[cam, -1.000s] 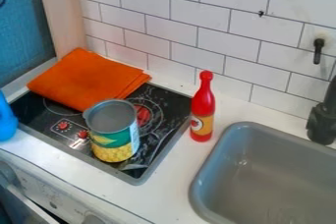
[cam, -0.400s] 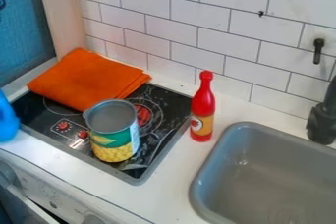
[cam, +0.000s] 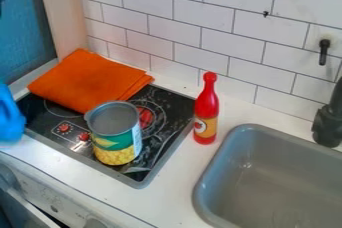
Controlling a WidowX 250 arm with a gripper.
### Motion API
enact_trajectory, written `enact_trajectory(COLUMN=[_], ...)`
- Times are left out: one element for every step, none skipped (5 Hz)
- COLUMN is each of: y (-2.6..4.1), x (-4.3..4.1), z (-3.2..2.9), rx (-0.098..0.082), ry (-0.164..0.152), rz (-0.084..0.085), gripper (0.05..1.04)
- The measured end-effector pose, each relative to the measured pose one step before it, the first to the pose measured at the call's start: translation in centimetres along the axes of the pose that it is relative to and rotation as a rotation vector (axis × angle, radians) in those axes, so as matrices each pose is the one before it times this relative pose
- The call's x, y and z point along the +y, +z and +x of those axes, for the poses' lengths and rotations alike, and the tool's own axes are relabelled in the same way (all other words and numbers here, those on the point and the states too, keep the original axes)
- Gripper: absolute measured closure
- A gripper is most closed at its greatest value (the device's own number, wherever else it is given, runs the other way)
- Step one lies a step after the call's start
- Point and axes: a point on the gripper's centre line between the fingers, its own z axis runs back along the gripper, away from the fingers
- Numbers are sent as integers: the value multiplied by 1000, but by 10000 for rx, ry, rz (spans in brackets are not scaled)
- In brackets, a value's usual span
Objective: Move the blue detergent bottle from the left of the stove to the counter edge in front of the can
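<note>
In the camera view, a blue object [cam: 10, 117] is at the left end of the black cooktop [cam: 170, 104], overlapping its corner in the picture. Handling of this object seems to be the step in hand; the next move calls for clearance from the folded orange cloth [cam: 87, 79] at the cooktop's rear left and the corn can [cam: 115, 134] standing on its front part. The red sauce bottle [cam: 206, 109] stands upright just right of the cooktop, before the grey sink [cam: 287, 182]. The blue object is cut off and blurred, so its kind is uncertain. How far open the end effector is, and what it has hold of, one cannot tell.
</note>
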Motion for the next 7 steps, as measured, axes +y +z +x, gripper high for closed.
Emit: enact_trajectory(y=[4583, 2648, 520, 284, -608, -1920, -710], x=[-2795, -2888, -3709, -4628, -4492, -3508, -1199], z=[-393, -464, -298, -439, -641, 1230, 1388], rx=[-1153, -619, 120, 362, 179, 114, -637], ry=[-662, -664, -536, -578, -663, 73, 971], rz=[433, 567, -313, -130, 162, 191, -69], gripper=[594, 594, 594, 594, 594, 594, 594])
